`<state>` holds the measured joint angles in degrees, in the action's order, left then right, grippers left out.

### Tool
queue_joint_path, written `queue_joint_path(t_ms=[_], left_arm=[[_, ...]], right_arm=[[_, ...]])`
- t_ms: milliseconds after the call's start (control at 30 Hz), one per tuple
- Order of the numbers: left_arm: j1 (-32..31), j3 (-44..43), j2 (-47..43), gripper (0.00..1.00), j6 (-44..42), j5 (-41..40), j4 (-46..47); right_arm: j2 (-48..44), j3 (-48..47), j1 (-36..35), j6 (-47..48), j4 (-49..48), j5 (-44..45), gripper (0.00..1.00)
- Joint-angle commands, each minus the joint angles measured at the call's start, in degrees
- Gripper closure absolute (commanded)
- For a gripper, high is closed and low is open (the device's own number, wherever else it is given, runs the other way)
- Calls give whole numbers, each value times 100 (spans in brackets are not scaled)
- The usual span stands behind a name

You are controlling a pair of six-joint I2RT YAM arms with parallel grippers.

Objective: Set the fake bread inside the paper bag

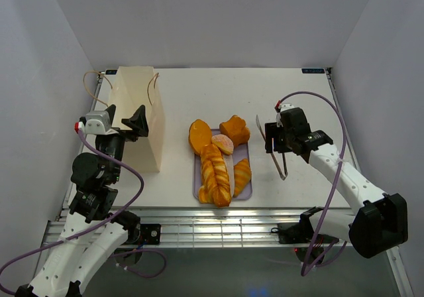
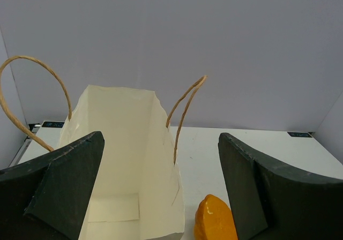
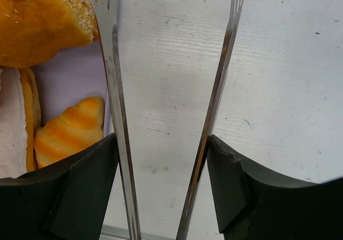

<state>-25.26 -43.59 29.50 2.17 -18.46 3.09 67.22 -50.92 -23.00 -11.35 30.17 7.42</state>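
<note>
The right jaws pinch the metal tongs (image 3: 113, 90), with one shiny arm pressed against each black finger. The two tong arms stand apart. Their forked tips point toward the far wall and a little to the left. The left tip is near a chunky piece of bread with seeds (image 1: 235, 130). There is one pair of tongs. In the top view it hangs over the white counter (image 1: 199, 91), just right of the lilac tray (image 1: 242, 151).

The left jaws are spread wide and hold nothing. They hover over the near part of the paper bag (image 1: 136, 105), above its open mouth. There is one bag. It stands upright on the left side of the counter, mouth facing up. Its long side runs from the near edge toward the far wall. It has two thin cord handles, one on the left (image 2: 32, 79) and one on the right (image 2: 185, 109).

The fake bread (image 1: 215, 171) lies in the middle of the counter, on and around the one tray, well apart from the bag. I count one oval loaf (image 1: 200, 136) at the tray's far left corner, its long way running near to far. The seeded piece sits at the far right corner. One pale round bun (image 1: 224, 144) sits between them. One croissant (image 1: 242, 174) lies on the right of the tray, pointing near to far. The braided bread lies on the left, also near to far. It looks like two loaves side by side, but I cannot tell for sure.
</note>
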Motion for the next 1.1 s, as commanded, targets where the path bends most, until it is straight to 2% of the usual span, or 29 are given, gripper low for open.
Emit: queue_joint_path(t_ms=[0,300,733,800,833,867,900,1067], left_arm=[[-23,44,21,2,-15,44,51],[-23,44,21,2,-24,53,60],[-32,70,-5,2,-42,62,69],[-41,70,3,2,-42,62,77],[-41,62,4,2,-42,70,69],[-41,70,-5,2,-42,70,77],[-50,70,3,2,-42,70,77],[-58,70,30,2,-42,105,69]], right_arm=[[45,-270,-20,151,199,84,30],[212,-252,-20,221,296,-276,23],[204,-112,-20,248,252,-294,25],[169,-33,-20,265,130,-434,17],[142,124,-20,265,60,-461,5],[64,239,-20,257,-150,-469,0],[28,379,-29,161,-274,-426,10],[-7,1240,-160,-367,-740,-40,10]])
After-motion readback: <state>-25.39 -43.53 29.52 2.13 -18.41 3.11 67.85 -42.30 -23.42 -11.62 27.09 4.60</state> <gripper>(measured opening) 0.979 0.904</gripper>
